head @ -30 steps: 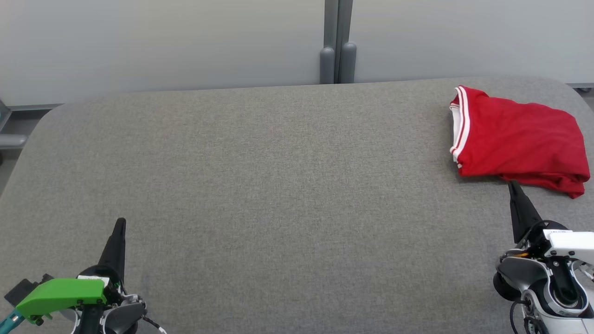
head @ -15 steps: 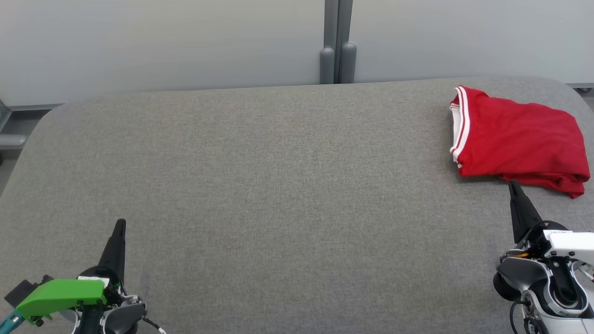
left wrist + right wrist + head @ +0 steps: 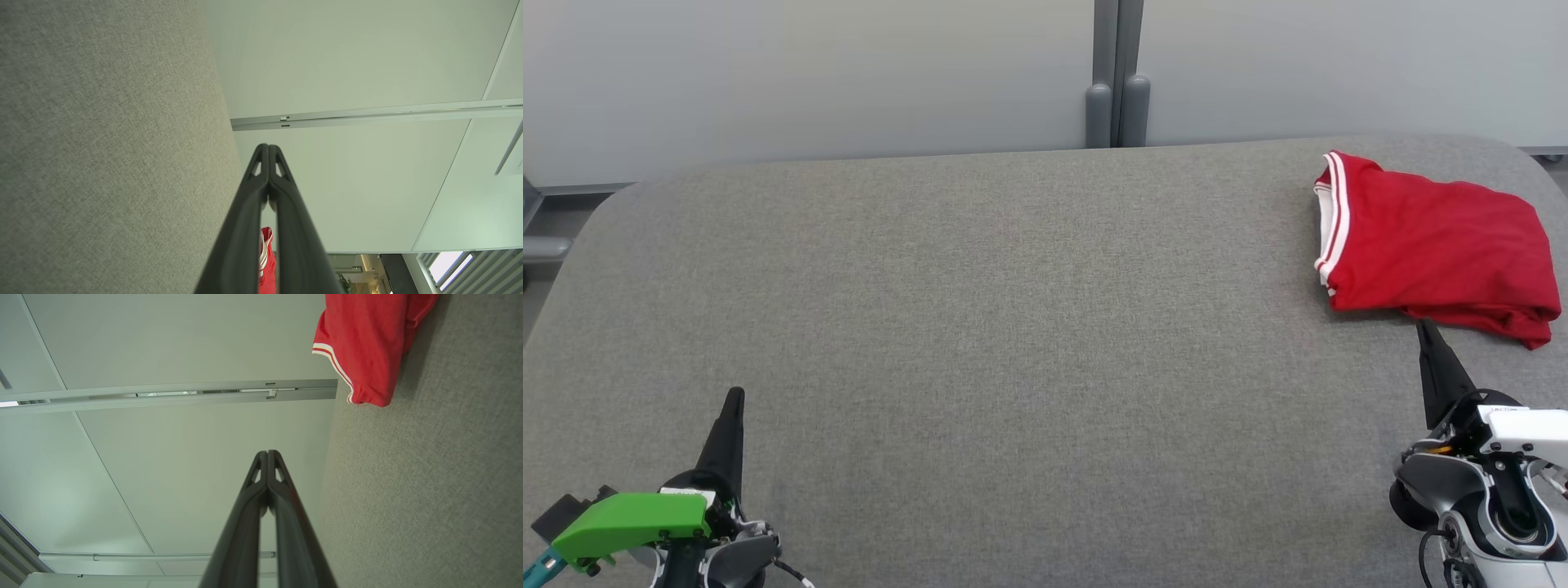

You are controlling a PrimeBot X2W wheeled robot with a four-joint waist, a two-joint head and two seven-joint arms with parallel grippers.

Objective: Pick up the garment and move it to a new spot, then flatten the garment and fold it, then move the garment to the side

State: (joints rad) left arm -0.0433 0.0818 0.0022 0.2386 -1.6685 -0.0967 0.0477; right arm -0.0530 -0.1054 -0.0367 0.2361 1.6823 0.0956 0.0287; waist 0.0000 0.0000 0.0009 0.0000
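The garment (image 3: 1433, 249), a red shirt with white-striped trim, lies folded at the far right of the grey table (image 3: 1013, 327). My right gripper (image 3: 1423, 325) is shut and holds nothing, its tip just short of the garment's near edge. In the right wrist view the garment (image 3: 363, 343) lies at the upper right, apart from the shut right gripper (image 3: 267, 452). My left gripper (image 3: 735, 394) rests shut at the lower left, far from the garment. Between the shut left gripper's two fingers, a sliver of the garment (image 3: 267, 261) shows in the left wrist view.
A pale wall with a grey vertical post (image 3: 1117, 82) runs behind the table's far edge. The table's rounded corners show at the far left and far right. Grey felt spreads wide between the two grippers.
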